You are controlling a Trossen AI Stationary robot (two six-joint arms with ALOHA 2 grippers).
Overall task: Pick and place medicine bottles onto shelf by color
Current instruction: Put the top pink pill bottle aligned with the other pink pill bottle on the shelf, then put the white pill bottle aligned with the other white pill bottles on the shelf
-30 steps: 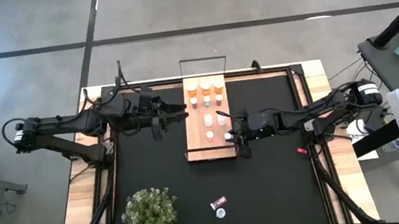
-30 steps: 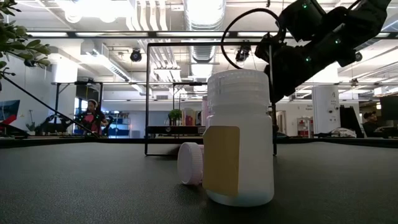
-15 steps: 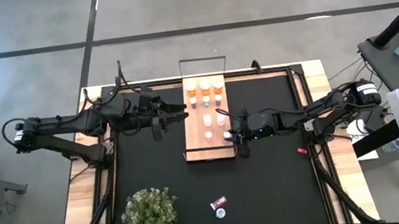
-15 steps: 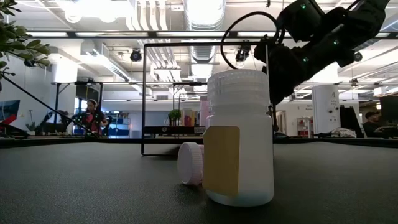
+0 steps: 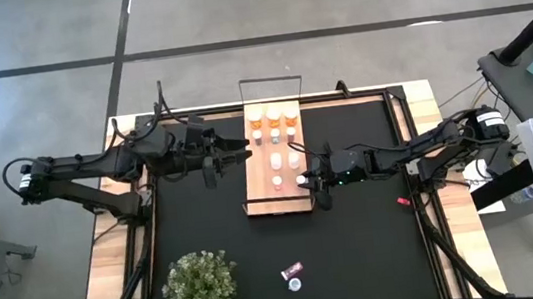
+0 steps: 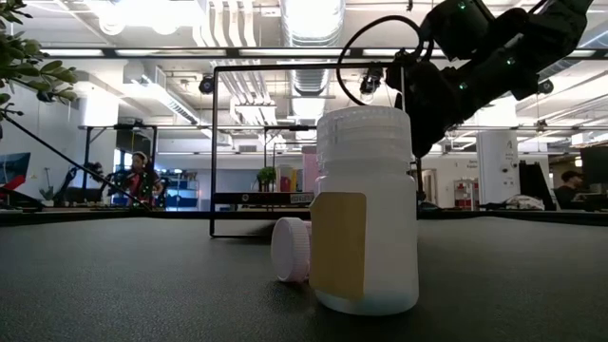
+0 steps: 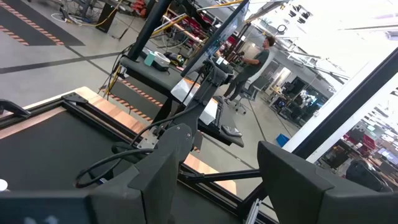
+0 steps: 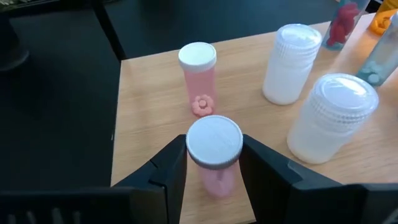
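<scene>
The light wood shelf (image 5: 257, 196) lies on the black mat, its wire rail (image 6: 285, 68) at the end. Orange bottles (image 5: 274, 118) stand at its far end, white bottles (image 5: 277, 158) in the middle. My right gripper (image 5: 305, 178) is at the shelf's near right part, shut on a small pink bottle with a white cap (image 8: 214, 142). Another pink bottle (image 8: 198, 68) and two white bottles (image 8: 291, 62) stand beyond it. My left gripper (image 5: 247, 153) is open and empty beside the shelf's left edge. My right gripper pinches the pink bottle between its two fingers (image 8: 171, 163), at the white cap and the top of the body (image 8: 219, 174). The fingers come slanting down from the table's right side. The bottle is upright over the shelf board; whether its bottom rests on it, I cannot tell.
A white bottle (image 5: 293, 284) stands on the mat near the front edge, large in the low view (image 6: 366, 209), with a white-capped pink thing (image 6: 292, 249) lying beside it. A bushy plant (image 5: 200, 288) stands front left. A small red thing (image 5: 402, 200) lies at the right.
My right gripper has gone a little toward the table's left edge with the pink bottle. The shelf has slid the same way: its near end and its wire rail stand farther left than a second ago.
</scene>
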